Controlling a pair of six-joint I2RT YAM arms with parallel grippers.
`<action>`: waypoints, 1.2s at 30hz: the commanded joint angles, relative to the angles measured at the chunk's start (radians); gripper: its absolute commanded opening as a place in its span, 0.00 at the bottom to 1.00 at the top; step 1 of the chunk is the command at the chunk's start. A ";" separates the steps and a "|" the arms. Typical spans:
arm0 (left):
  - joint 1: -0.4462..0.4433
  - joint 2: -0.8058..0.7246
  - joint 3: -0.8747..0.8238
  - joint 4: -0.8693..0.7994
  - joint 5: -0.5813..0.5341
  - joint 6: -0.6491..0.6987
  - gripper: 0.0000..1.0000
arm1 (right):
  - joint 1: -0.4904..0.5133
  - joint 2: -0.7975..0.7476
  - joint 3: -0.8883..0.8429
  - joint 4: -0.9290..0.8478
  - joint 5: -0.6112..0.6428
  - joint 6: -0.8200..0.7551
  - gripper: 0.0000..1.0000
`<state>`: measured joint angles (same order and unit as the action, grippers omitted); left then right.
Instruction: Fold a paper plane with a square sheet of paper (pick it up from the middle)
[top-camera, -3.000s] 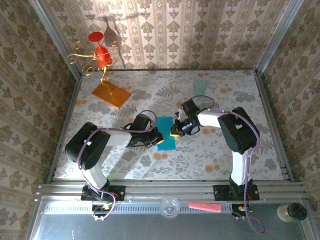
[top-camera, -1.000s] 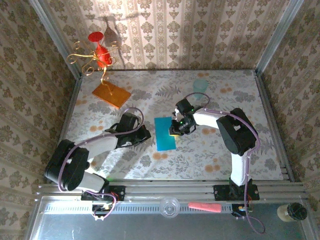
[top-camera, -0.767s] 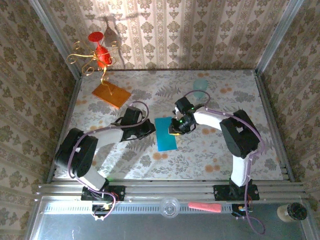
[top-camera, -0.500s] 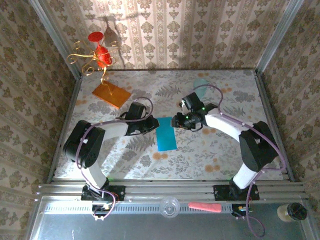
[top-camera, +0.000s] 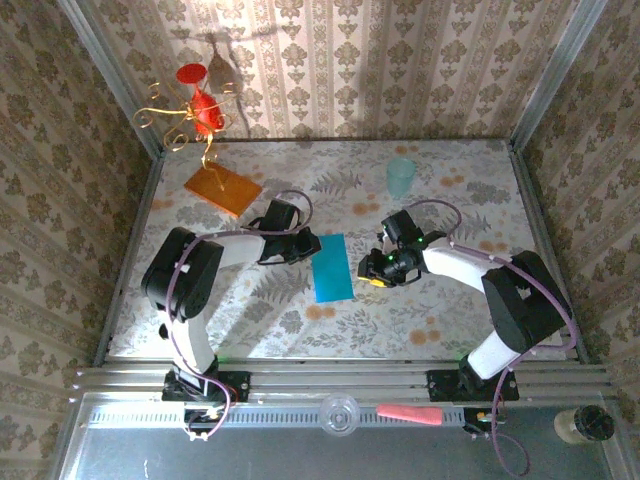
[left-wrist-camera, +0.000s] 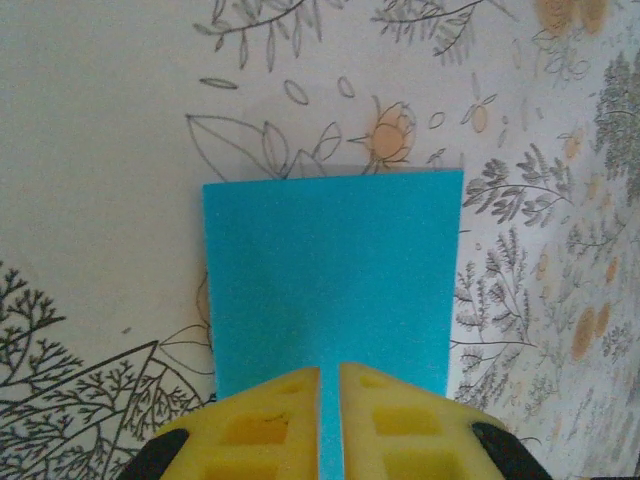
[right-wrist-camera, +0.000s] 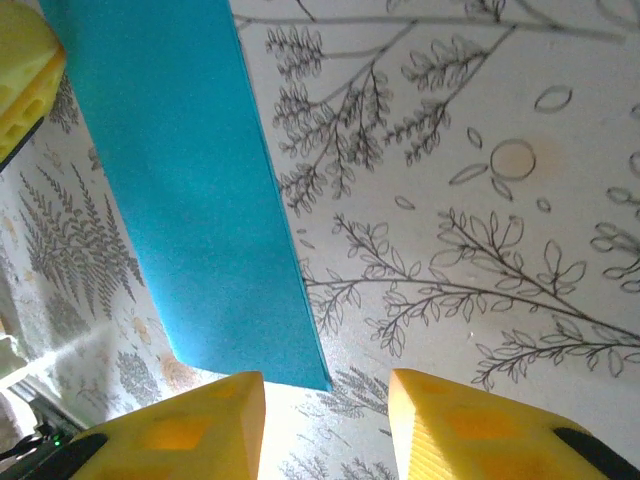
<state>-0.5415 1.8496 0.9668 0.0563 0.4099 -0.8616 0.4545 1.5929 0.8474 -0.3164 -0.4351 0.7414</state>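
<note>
Left wrist view shows the left tool (left-wrist-camera: 330, 372) nearly closed over the sheet of paper (left-wrist-camera: 330, 260); right wrist view, the right tool (right-wrist-camera: 327, 388) parted, empty.

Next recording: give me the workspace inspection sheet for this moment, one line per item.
Surface: table under a floral cloth, flat.
Job's things: teal sheet of paper lies flat as a narrow rectangle; no plane shape yet.
Clutter: orange slab, mint cup and wire ornament at the far side, all apart from the paper.
Grippers: left gripper has its jaws almost together over the paper's edge; right gripper is open, with a paper corner just ahead of it.
Cables: lilac cables loop off the arms, clear of the paper.
Surroundings: wallpapered walls; a pink object lies on the front rail.
</note>
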 joint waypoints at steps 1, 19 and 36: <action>0.010 0.030 0.012 -0.006 0.002 0.011 0.15 | 0.011 -0.015 -0.027 0.033 -0.065 0.039 0.40; 0.013 0.076 -0.005 -0.052 -0.031 -0.040 0.12 | 0.052 0.027 -0.053 0.046 -0.135 0.019 0.39; 0.015 0.074 -0.006 -0.052 -0.012 -0.040 0.12 | 0.063 0.097 -0.059 0.150 -0.194 0.041 0.30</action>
<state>-0.5293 1.8816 0.9668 0.0605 0.4217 -0.8970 0.5114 1.6752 0.7952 -0.1951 -0.5999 0.7673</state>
